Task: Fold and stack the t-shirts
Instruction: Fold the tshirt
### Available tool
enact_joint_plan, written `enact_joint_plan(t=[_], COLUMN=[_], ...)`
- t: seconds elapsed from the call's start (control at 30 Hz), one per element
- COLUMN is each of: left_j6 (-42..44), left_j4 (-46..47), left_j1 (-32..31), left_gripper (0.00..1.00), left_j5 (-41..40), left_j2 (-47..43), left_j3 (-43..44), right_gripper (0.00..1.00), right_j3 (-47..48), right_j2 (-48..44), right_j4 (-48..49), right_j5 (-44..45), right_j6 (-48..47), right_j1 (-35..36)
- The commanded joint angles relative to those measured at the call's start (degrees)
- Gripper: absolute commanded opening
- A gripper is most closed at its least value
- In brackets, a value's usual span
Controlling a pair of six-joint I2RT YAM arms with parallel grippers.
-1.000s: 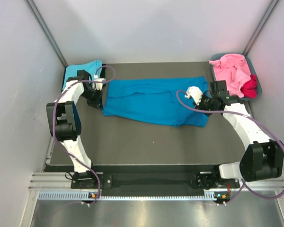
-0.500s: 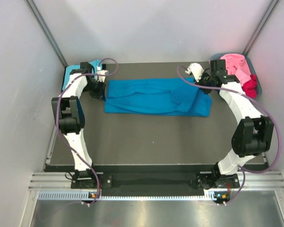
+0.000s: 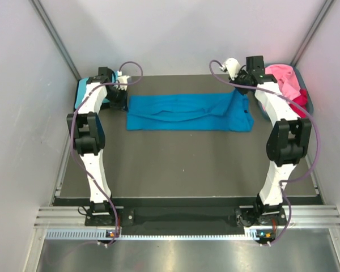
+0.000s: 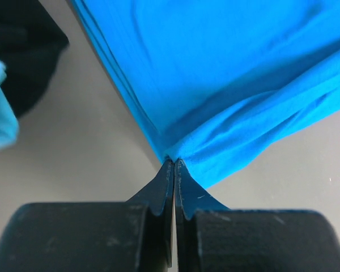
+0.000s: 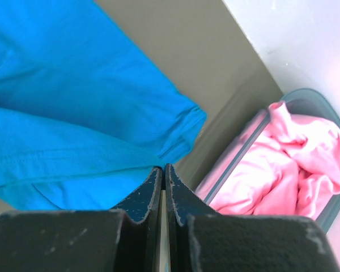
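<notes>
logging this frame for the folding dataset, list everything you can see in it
blue t-shirt: one, bright blue, folded into a band across the far half of the table
turquoise t-shirt: one, far left corner, mostly hidden by the arm
pink t-shirts: crumpled heap, count unclear, in the tub
red t-shirt: one, in the tub beside the pink
tub: one, grey-blue, far right corner
table: one, dark grey
cables: two, purple, along the arms
arms: two, white and black
left claw: shut on the blue t-shirt
right claw: shut on the blue t-shirt
</notes>
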Motion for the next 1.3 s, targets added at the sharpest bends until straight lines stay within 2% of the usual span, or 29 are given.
enact_joint_plan(t=[0.0, 0.27, 0.9, 0.93, 1.0, 1.07, 1.17, 1.27], left_j6=[-0.84, -1.63, -3.65, -3.83, -5.05, -5.85, -6.55, -6.82], left_j4=[1.06, 2.73, 5.45, 5.72, 6.33, 6.69, 7.30, 7.65], left_j1=[-0.57, -1.01, -1.98, -1.98, -2.06, -3.82, -3.91, -4.00], left_gripper=[0.00, 0.00, 0.00, 0.03, 0.21, 0.27, 0.40, 0.43], left_j5=[-0.42, -1.82, -7.53, -8.41, -11.92, -14.55, -16.67, -17.91], left_j2=[1.43, 3.98, 6.18, 6.27, 6.18, 5.13, 2.76, 0.82], left_j3=[3.60, 6.07, 9.67, 9.58, 9.67, 9.67, 8.80, 7.74], right_gripper=[0.00, 0.00, 0.00, 0.00, 0.18, 0.30, 0.35, 0.36], right_j3=[6.31, 10.37, 14.24, 14.06, 13.36, 12.48, 11.25, 8.80], right_j2=[3.69, 9.23, 14.07, 14.07, 13.89, 12.76, 10.21, 7.84], right_j4=[3.22, 5.68, 8.93, 9.63, 11.30, 11.74, 11.49, 8.69], right_j5=[2.20, 3.70, 5.98, 7.90, 10.10, 11.34, 11.26, 8.54], right_j6=[2.10, 1.76, 2.46, 2.81, 3.60, 4.13, 4.92, 5.10], right_j1=[-0.38, -0.38, -0.11, -0.02, 0.33, 0.33, 0.41, 0.42])
